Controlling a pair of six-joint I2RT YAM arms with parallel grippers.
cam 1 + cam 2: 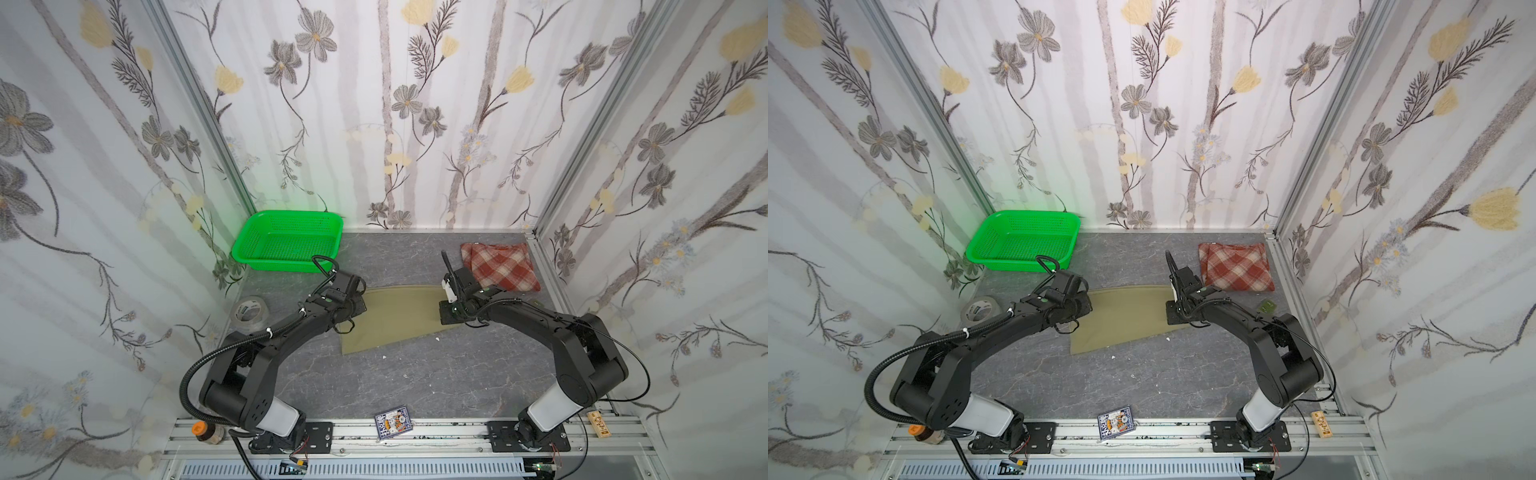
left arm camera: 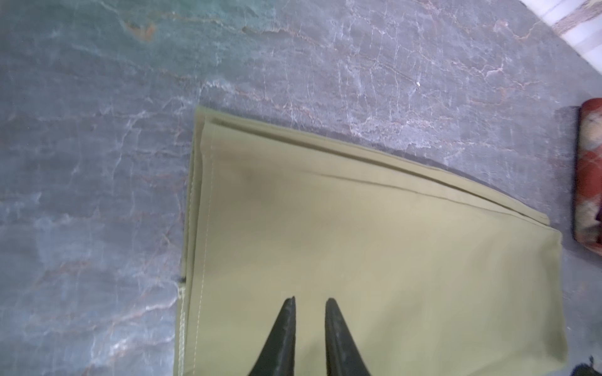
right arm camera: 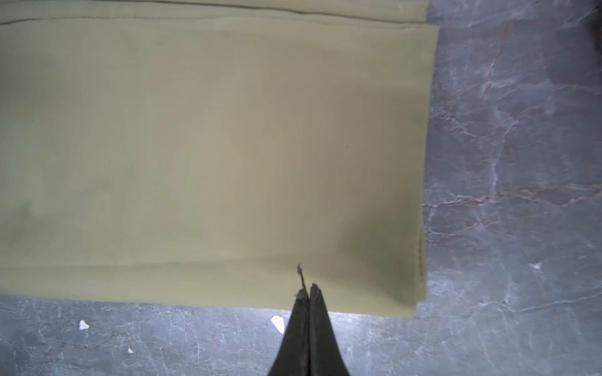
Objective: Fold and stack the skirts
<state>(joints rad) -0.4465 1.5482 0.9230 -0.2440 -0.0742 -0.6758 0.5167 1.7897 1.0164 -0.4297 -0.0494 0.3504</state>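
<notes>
In both top views the spread skirt (image 1: 397, 316) lies mid-frame — basket (image 1: 286, 243) upper left, folded skirt (image 1: 500, 266) upper right, tape roll (image 1: 261, 308) left.

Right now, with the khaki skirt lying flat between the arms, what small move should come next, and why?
Probably the left pincer should dip and pinch the khaki skirt at the end beneath it. Its jaws stand slightly apart above the cloth, holding nothing; the skirt lies long and flat, wider than the folded plaid skirt it must stack with.
</notes>
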